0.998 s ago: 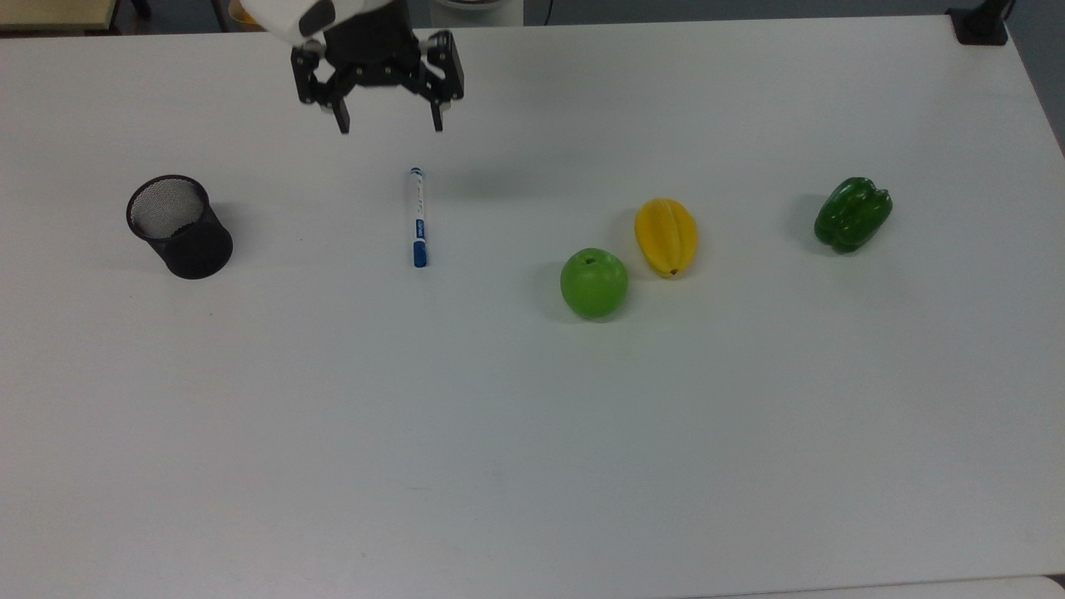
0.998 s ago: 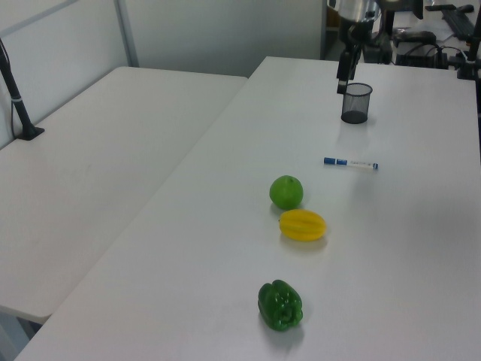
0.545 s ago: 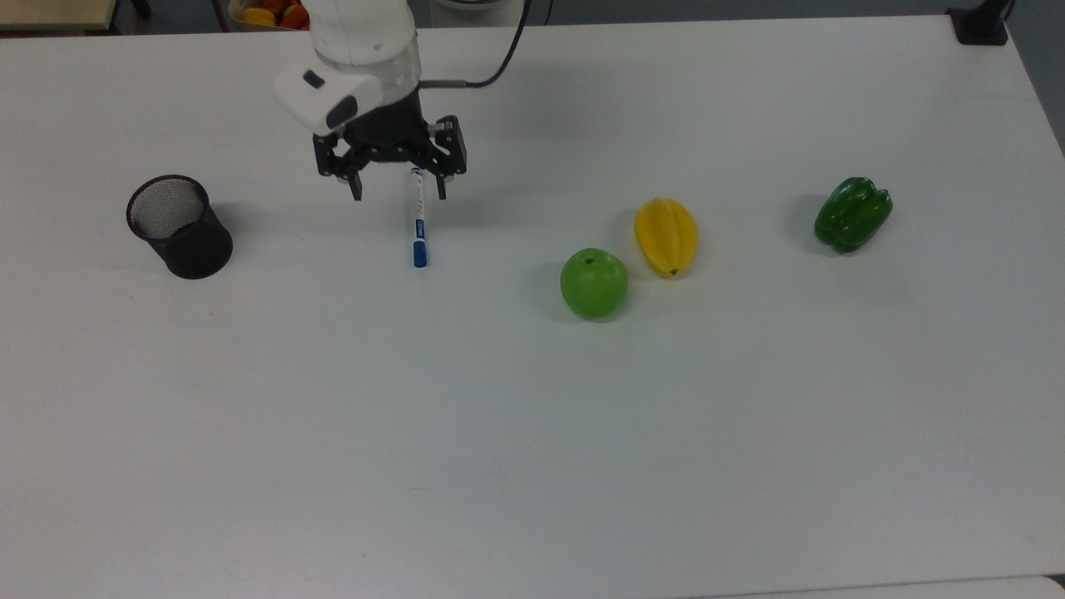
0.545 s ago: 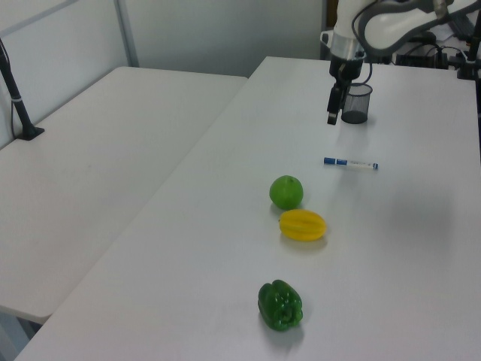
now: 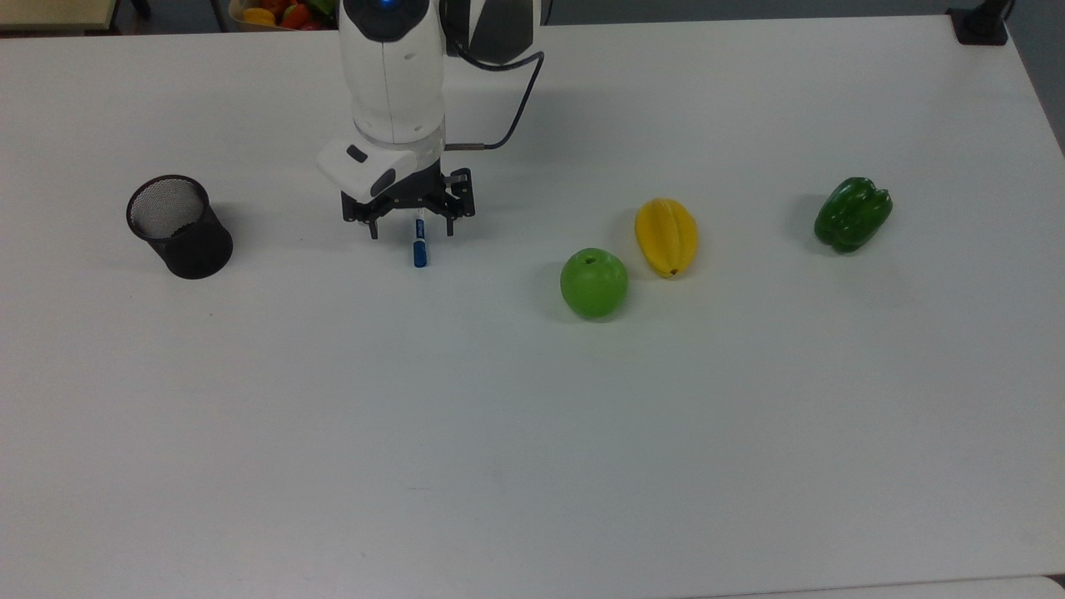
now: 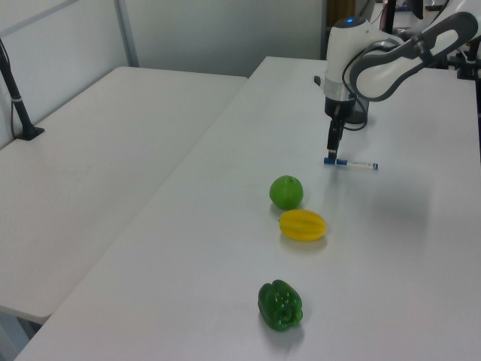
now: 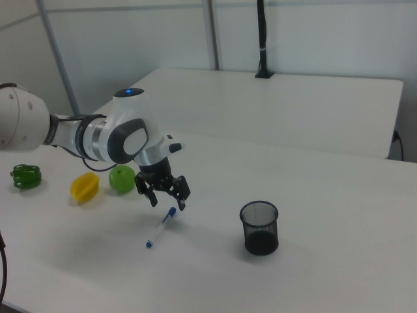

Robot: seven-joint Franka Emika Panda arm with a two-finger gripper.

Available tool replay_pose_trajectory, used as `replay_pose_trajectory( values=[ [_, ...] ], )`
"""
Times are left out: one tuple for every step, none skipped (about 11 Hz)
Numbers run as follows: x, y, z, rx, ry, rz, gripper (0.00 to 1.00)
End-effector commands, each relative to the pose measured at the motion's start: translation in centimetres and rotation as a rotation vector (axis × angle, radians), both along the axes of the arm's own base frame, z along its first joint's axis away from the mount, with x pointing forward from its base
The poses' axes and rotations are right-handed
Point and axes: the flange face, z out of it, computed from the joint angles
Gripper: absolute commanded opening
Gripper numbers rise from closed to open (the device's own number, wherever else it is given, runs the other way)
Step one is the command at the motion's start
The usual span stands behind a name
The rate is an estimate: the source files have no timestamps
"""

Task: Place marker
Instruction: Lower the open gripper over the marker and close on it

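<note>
While the marker [image 5: 420,246] lies flat on the table [image 5: 532,416], the gripper [image 5: 409,232] hangs over it, fingers apart.
In the top view the cup [image 5: 178,225] sits at 9 o'clock from the marker; the apple [image 5: 593,283] at 4 o'clock.

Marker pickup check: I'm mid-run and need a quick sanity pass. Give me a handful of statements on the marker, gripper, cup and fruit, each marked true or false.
1. The marker lies flat on the table. True.
2. The gripper is shut on the marker and has lifted it. False: its fingers are open, one on each side of the marker, which lies on the table.
3. The black mesh cup stands upright, apart from the marker, on the top view's left. True.
4. The marker is already inside the cup. False: it lies on the table, away from the cup.
5. In the top view, the green apple sits between the marker and the yellow fruit. True.
</note>
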Motion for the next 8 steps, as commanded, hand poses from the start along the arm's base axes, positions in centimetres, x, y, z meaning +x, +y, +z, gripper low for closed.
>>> replay_pose_trajectory(
  values=[
    [-0.5,0.1,-2.0,-0.030,0.008,0.027,0.87],
    [-0.5,0.2,-2.2,-0.030,0.011,0.030,0.84],
    [-0.6,0.3,-2.2,-0.039,0.013,0.039,0.76],
    [-0.9,0.3,-2.8,-0.051,0.024,0.051,0.69],
    [-1.1,0.4,-3.3,-0.062,0.035,0.062,0.58],
    [-1.1,0.4,-3.4,-0.065,0.035,0.065,0.42],
    [-1.1,0.4,-3.8,-0.067,0.043,0.068,0.32],
    [-1.4,0.5,-4.4,-0.073,0.053,0.073,0.19]
  ],
)
